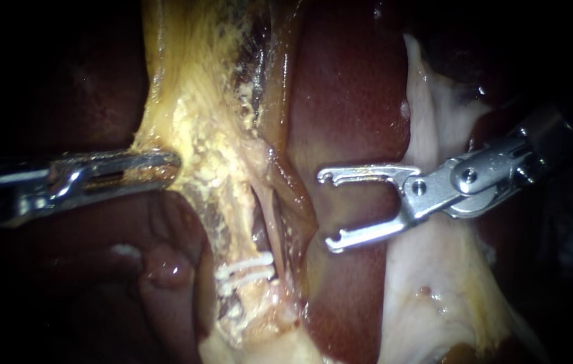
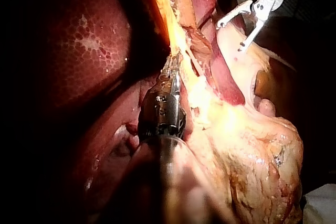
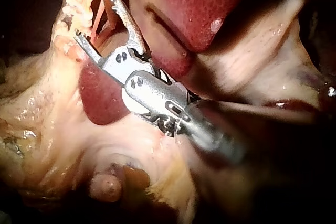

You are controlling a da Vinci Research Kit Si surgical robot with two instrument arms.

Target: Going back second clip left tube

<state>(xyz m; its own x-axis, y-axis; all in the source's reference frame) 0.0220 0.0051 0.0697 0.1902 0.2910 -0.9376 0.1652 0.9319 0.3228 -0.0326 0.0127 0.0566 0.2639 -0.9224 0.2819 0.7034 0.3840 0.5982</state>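
**Right instrument** [image 1: 325, 210]: the pincer stood wide open and held nothing. Its two jaws were spread over the dark red liver [image 1: 350, 101], with their tips turned left. The shaft entered from the right, crossing pale whitish tissue [image 1: 435, 290].

**Brown tissue fold** [image 1: 298, 202]: this lay just left of the open pincer, between it and the tube.

**Tube** [image 1: 267, 219]: a thin pale strand that ran along the yellow tissue band, left of the fold. Which tube it was could not be told.

**White clip** [image 1: 245, 268]: showed as two white bars side by side across the near part of the yellow tissue band. It lay left of the right pincer and apart from it. Whether it was one clip or two could not be told.

**Yellow tissue band** [image 1: 195, 128]: fatty and crumbly, running from far to near through the middle of the scene.

**Left instrument** [image 1: 165, 165]: the shaft entered from the left. The pincer was closed on the left edge of the yellow tissue band, which tented toward it. It was well apart from the clip.

**Pink nodule** [image 1: 165, 266]: sat left of the clip, near the dark liver surface.
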